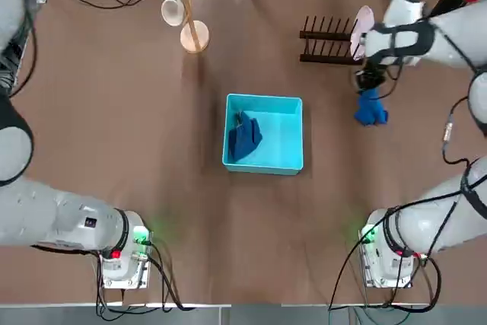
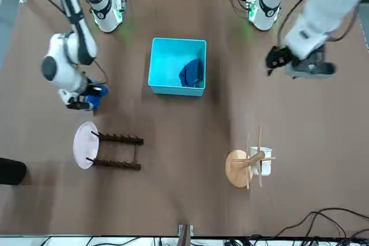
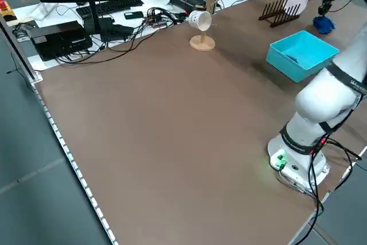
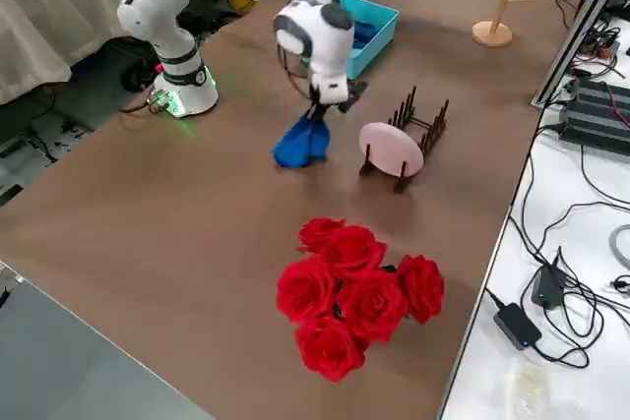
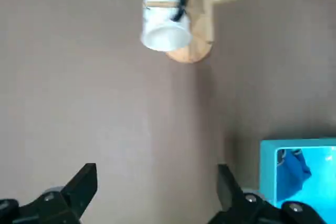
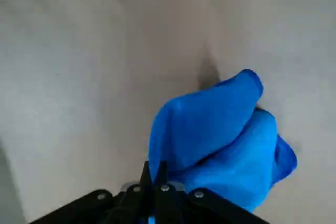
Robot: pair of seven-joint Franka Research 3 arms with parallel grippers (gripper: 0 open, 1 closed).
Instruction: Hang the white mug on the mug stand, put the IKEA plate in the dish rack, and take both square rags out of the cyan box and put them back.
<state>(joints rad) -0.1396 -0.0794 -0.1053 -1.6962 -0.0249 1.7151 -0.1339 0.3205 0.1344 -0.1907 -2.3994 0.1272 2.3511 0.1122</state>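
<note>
The white mug hangs on the light wooden mug stand at the back left. At the back right, the IKEA plate stands upright in the dark dish rack. The cyan box sits mid-table with one dark blue square rag inside. My right gripper is shut on the top of the other rag, right of the box and in front of the rack; the rag's lower part is at table level. My left gripper is open and holds nothing, high over the left side, facing the stand.
A bunch of red roses stands in a black vase on the table's right part, beyond the rack. Cables, a keyboard and boxes line the far edge behind the stand. Both arm bases stand at the near edge.
</note>
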